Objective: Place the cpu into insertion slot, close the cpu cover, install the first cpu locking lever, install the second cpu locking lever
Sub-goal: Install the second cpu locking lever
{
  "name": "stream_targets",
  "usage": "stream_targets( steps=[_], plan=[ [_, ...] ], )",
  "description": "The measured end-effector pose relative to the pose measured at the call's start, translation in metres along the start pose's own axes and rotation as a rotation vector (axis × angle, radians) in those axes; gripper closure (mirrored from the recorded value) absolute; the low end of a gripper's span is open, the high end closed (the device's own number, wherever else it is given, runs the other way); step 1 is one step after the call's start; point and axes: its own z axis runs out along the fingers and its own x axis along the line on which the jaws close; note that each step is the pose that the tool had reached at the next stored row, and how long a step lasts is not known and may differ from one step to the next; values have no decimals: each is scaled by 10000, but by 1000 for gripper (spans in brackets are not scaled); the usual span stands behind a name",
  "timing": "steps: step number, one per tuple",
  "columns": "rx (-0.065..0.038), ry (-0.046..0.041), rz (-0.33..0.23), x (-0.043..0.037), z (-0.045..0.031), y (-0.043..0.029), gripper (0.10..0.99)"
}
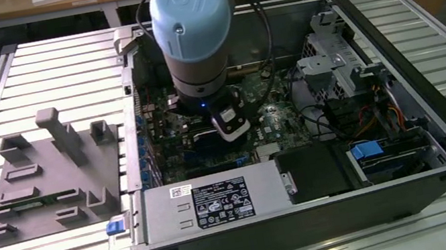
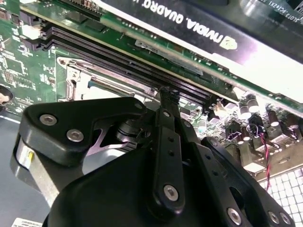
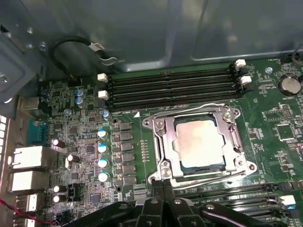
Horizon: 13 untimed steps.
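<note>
At the cpu cover's (image 3: 199,144) edge, the pincer (image 3: 163,185) sits shut.

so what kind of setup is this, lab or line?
Probably a lab test bench: an open desktop PC case lies on a slatted aluminium table, with a grey fixture block beside it and wooden desks behind.
</note>
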Motion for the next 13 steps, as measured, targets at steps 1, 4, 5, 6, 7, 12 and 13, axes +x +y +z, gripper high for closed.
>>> stream_targets(
  steps=[1, 4, 5, 6, 7, 12, 13],
  plan=[
    [-1, 0, 0, 2, 4, 1, 984],
    [-6, 0, 1, 5, 15, 15, 984],
    [-6, 1, 1, 6, 17, 19, 984],
    [-6, 1, 1, 7, 21, 24, 984],
    [-7, 1, 1, 8, 24, 27, 984],
    [-8, -3, -1, 31, 43, 37, 984],
    [-7, -6, -3, 40, 46, 39, 984]
  ],
)
